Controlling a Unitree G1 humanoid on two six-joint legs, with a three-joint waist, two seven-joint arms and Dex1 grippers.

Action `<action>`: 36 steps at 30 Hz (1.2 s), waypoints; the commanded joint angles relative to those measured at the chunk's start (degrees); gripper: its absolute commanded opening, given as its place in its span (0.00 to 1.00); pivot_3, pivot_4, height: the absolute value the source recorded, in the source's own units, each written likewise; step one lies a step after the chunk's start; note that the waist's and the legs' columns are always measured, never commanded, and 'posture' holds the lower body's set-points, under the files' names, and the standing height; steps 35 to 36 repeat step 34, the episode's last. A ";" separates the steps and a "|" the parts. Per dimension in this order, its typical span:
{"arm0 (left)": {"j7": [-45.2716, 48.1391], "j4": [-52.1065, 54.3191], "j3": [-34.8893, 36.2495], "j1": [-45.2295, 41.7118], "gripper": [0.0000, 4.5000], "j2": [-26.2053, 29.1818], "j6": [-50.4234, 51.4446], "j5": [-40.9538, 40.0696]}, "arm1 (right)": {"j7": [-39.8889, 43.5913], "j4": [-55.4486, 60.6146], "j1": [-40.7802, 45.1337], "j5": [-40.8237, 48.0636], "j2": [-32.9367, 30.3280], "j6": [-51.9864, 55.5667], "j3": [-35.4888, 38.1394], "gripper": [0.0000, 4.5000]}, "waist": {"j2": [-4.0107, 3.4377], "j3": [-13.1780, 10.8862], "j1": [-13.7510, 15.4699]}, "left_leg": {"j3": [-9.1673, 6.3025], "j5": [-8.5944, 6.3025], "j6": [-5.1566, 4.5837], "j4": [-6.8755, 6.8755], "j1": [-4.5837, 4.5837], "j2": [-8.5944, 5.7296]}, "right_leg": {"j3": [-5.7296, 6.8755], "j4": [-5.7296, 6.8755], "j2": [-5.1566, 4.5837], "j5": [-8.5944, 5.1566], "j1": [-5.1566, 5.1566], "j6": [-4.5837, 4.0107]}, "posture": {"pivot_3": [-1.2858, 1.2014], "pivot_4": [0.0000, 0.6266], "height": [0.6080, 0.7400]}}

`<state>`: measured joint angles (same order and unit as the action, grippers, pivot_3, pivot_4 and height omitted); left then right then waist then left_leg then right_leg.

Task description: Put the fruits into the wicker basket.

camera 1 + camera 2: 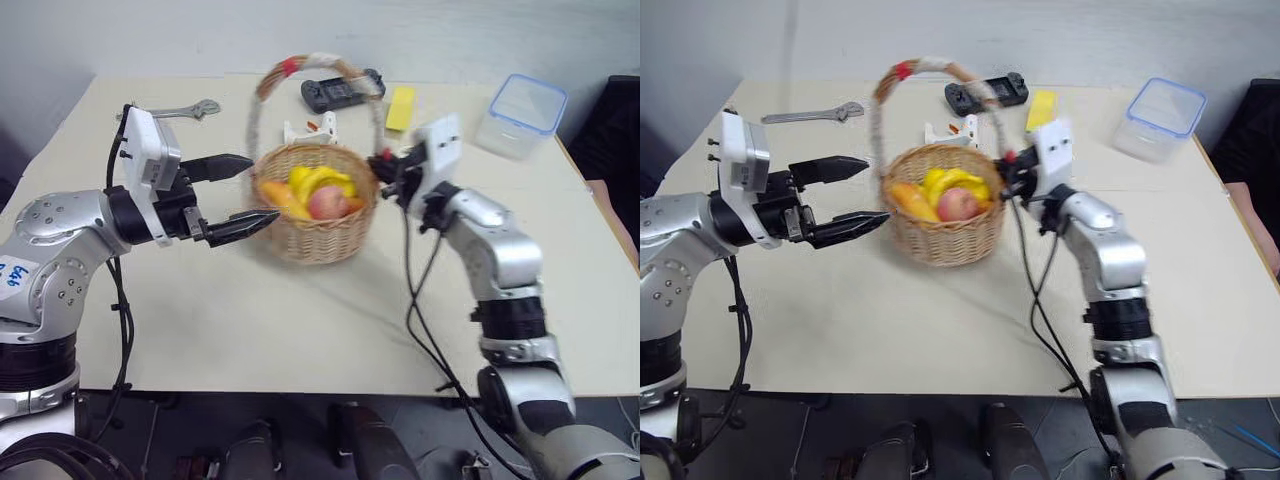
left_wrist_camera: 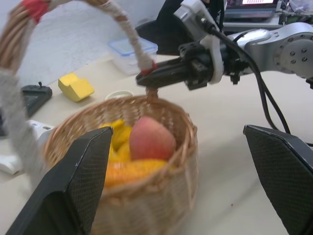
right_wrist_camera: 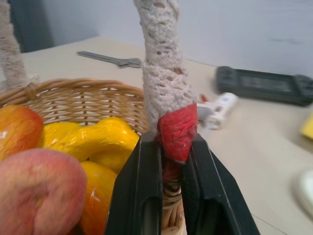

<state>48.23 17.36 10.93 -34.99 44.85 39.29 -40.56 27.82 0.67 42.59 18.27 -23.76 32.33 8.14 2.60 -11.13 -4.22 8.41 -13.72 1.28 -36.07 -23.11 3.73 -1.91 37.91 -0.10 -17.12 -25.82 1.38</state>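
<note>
Basket [image 1: 318, 228] sits mid-bench [image 1: 250, 320]; it's the landmark. Both fruits are already inside: peach [image 1: 328, 203] near the middle toward the right rim, mango [image 1: 283, 198] lying just left of it with its long axis slanting from the left rim toward the centre. Bananas [image 1: 322, 178] are tucked behind them in the same basket.

Right gripper [image 3: 172, 161] is at the basket's right rim, fingers [image 3: 142, 196] clenched on the handle [image 3: 164, 73] at its base, right on the red tie [image 3: 177, 132] where the cloth wrap ends. The handle rises straight up out of the fingers, so the grip line runs across the handle, not along it.

Left gripper [image 1: 232, 195] hangs just off the basket's left rim, fingers [image 1: 240, 223] spread apart and empty, pointing level at the basket wall. Not touching the wicker as far as I can tell.

Judgement: placing looks finished, no fruit left on the bench beside the basket. The key relation is the right fingers pinching the handle foot on the right side; any pull there would tip or drag the basket toward that arm. The left arm is the free one, the basket lying straight ahead of its open fingers.

Behind the basket: controller [image 1: 340, 92], yellow block [image 1: 400, 107], clear box [image 1: 520, 113], wrench [image 1: 185, 111].
</note>
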 commanded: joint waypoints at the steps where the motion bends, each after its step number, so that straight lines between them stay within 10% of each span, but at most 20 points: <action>1: 1.23 0.10 -0.98 -1.95 1.00 -0.87 -1.26 -0.43 | 0.36 7.86 -2.47 3.06 -7.14 1.90 9.30 0.04 | -0.01 0.00 0.20 | 0.00 0.00 -0.01 0.01 0.00 -0.02 | -0.01 -0.01 0.00 0.00 0.01 0.01 | 0.52 0.24 1.00; 12: 6.03 -6.53 -6.74 -5.85 1.00 -4.92 -5.62 3.77 | -0.05 5.13 -20.81 3.62 -13.92 -3.56 22.13 0.04 | -0.04 0.00 -0.79 | 0.05 0.09 0.08 0.08 0.43 0.02 | -0.18 0.06 0.19 -0.01 0.30 0.06 | 0.52 0.24 1.00; 17: 7.42 -8.92 -7.66 -7.63 1.00 -6.30 -6.33 4.43 | 1.48 8.90 -27.57 7.71 -14.21 -1.90 25.53 0.41 | -0.05 -0.01 -0.57 | 0.06 0.11 0.14 0.12 0.64 0.09 | -0.29 0.07 0.33 -0.01 0.45 0.10 | 0.52 0.24 1.00; 25: 10.04 -11.53 -7.02 -8.61 1.00 -5.49 -6.78 4.60 | 27.33 11.12 -45.10 17.65 -33.30 4.53 43.16 0.99 | -0.09 -0.04 -0.29 | 0.03 0.05 0.06 0.13 0.75 0.04 | -0.28 -0.08 0.32 -0.08 0.66 0.23 | 0.52 0.24 1.00; 36: 13.56 -14.44 -6.19 -9.85 1.00 -3.94 -9.44 5.30 | 43.08 0.32 -49.63 21.43 -44.64 12.54 51.60 0.99 | 0.21 -0.13 -0.73 | -0.18 -0.34 -0.35 0.20 1.31 0.08 | -0.27 -0.52 0.46 -0.17 1.41 0.30 | 0.52 0.24 1.00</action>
